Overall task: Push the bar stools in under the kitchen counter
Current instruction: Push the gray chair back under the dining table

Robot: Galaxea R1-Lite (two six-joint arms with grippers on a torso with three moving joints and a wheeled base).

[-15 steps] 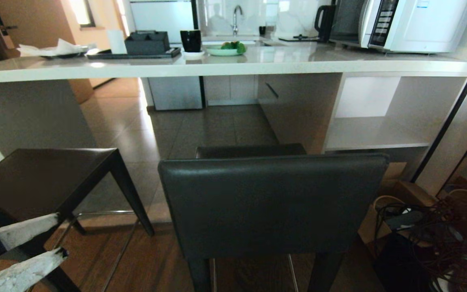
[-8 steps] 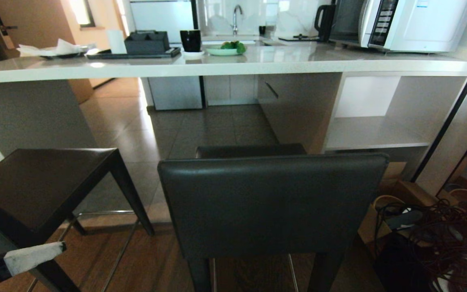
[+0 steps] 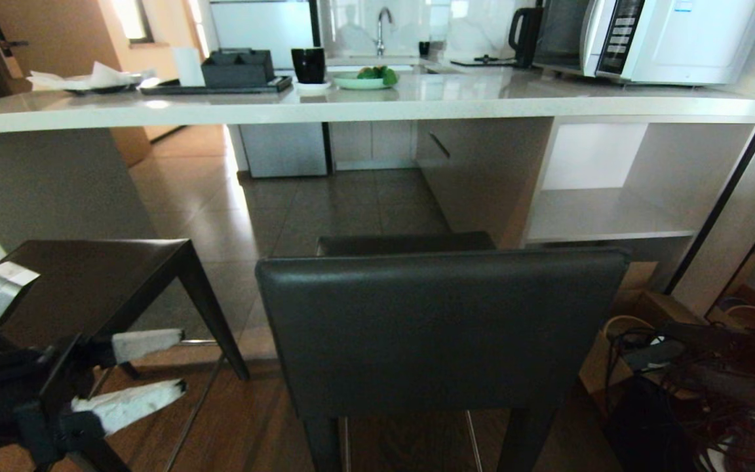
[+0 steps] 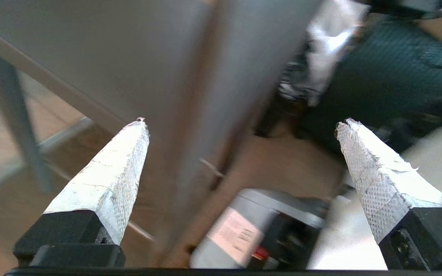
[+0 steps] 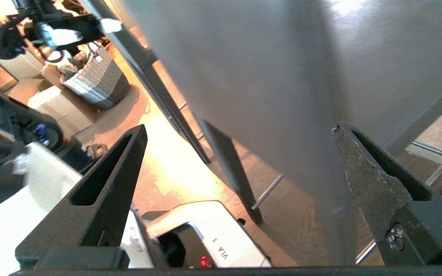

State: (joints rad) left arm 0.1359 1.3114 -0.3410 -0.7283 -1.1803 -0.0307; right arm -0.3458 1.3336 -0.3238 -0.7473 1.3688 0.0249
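One bar stool stands in the middle with its dark grey backrest toward me and its seat pointing at the kitchen counter, short of its edge. A second stool stands at the left, also out from the counter. My left gripper hangs open at the lower left, its white-taped fingers in front of the left stool's leg and pointing toward the middle stool. In the left wrist view the left gripper holds nothing. My right gripper is open and empty beside the grey backrest and a stool leg.
The counter carries a microwave, a kettle, a black tray, a cup and a green plate. White shelves fill its right end. A tangle of cables and boxes lies on the floor at the right.
My left gripper has sunk a little and swung right toward the middle stool, still open. The stools have not moved.
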